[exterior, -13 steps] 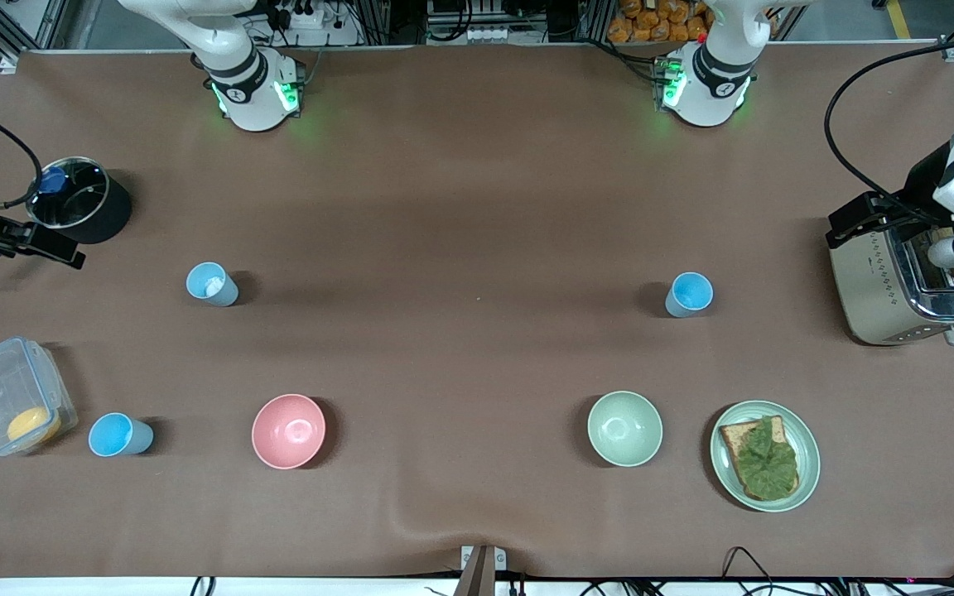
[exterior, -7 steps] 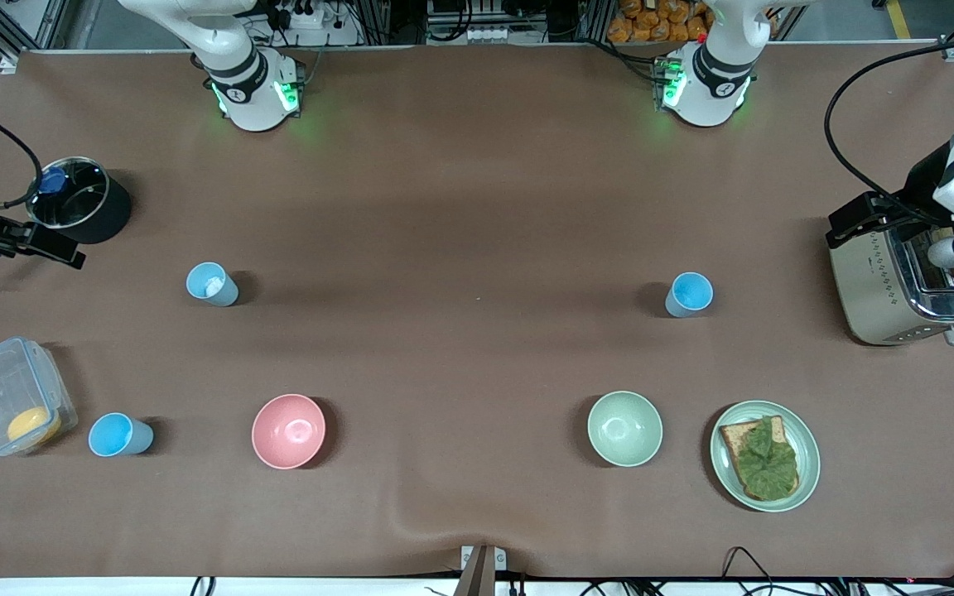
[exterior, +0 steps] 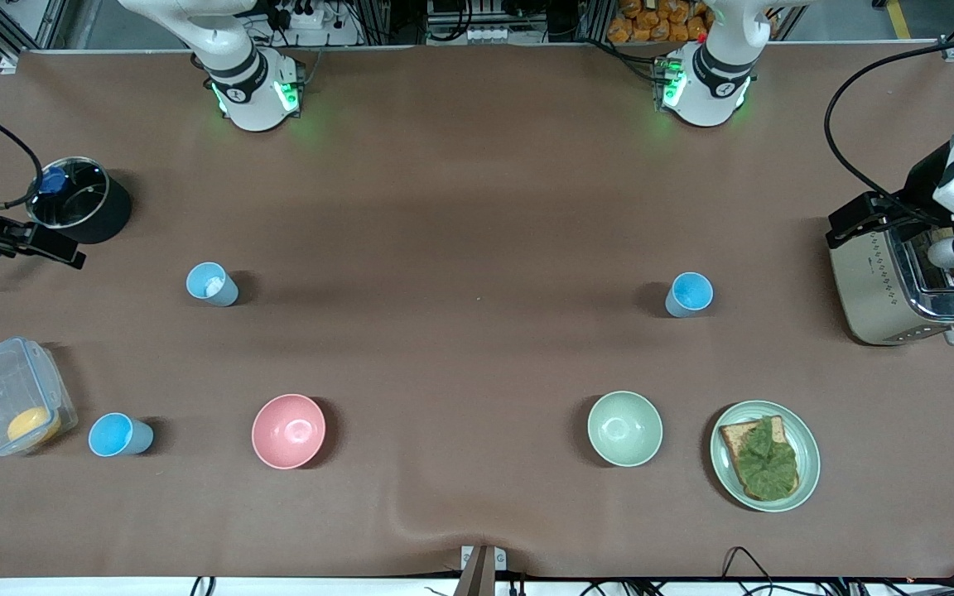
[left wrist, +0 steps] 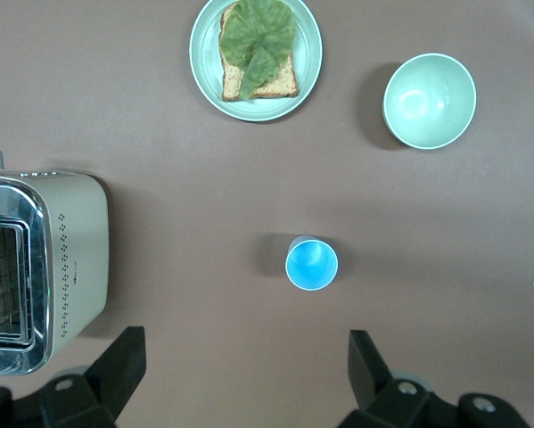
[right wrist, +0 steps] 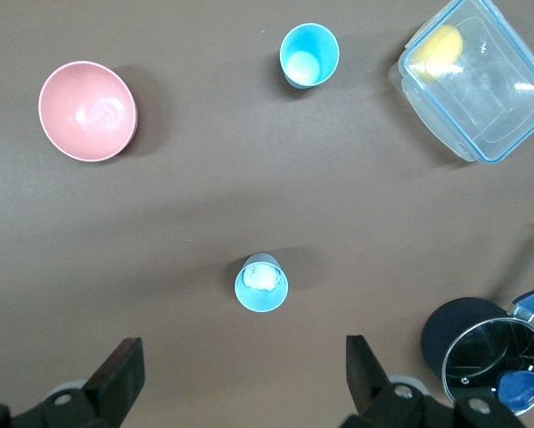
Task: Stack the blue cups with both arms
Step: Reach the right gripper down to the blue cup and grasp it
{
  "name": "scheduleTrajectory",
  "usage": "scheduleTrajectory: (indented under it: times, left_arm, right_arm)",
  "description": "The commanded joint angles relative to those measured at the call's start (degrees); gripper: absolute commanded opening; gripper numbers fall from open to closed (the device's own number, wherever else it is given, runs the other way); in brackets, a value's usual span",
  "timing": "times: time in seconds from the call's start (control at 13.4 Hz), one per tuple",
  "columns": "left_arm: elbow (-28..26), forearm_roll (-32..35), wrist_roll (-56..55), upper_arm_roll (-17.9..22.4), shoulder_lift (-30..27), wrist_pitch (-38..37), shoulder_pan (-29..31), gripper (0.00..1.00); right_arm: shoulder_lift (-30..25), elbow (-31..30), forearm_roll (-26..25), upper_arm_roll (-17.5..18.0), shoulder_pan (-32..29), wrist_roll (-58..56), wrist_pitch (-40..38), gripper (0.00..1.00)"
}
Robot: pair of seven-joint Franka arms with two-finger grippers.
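- Cups: three, all upright, apart and unstacked on the brown table [exterior: 477, 207].
- In the front view, the small light-blue plastic cup with a whitish bottom [exterior: 212, 284] stands toward the right arm's end, at about 9 o'clock from the table's middle.
- The second light-blue cup [exterior: 689, 294] stands toward the left arm's end, at about 3 o'clock from the middle.
- The third light-blue cup [exterior: 119, 434] stands nearer the front camera, just beside the clear lidded plastic box [exterior: 9, 397], at the box's 4 o'clock.
- The round pink bowl [exterior: 288, 430] sits at 5 o'clock from the whitish-bottomed cup.
- The pale green bowl [exterior: 624, 428] sits at 7 o'clock from the second cup.
- The left gripper [left wrist: 242, 374] hangs high over the table near the second cup, fingers spread wide and holding nothing.
- The right gripper [right wrist: 242, 374] hangs high over the table near the whitish-bottomed cup, fingers likewise spread wide and holding nothing.
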Motion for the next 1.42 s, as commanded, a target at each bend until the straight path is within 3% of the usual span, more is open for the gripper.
scheduleTrajectory:
  times: [0.0, 0.37, 0.67, 0.97, 1.34]
  left_arm:
    - [-0.22, -0.11, -0.87, -0.17, -0.29, 0.45, 0.23, 1.00]
    - [-0.22, -0.11, -0.87, -0.17, -0.21, 0.45, 0.23, 1.00]
    - [-0.13, -0.11, -0.87, -0.17, -0.21, 0.45, 0.23, 1.00]
    - [-0.13, -0.11, -0.87, -0.17, -0.21, 0.45, 0.23, 1.00]
    - [-0.22, -0.11, -0.87, -0.17, -0.21, 0.45, 0.23, 1.00]
  right_arm:
    - [0.93, 0.23, 0.29, 0.43, -0.57, -0.54, -0.84, 1.00]
    - [1.80, 0.23, 0.64, 0.69, -0.66, -0.63, -1.01, 1.00]
    - [8.29, -1.96, 0.55, 0.52, -3.46, -4.40, 0.11, 1.00]
    - [9.37, -14.94, 0.55, 0.52, -3.91, -9.59, 14.85, 1.00]
    - [8.67, -26.99, 0.73, 0.52, -4.00, -14.68, 27.16, 1.00]
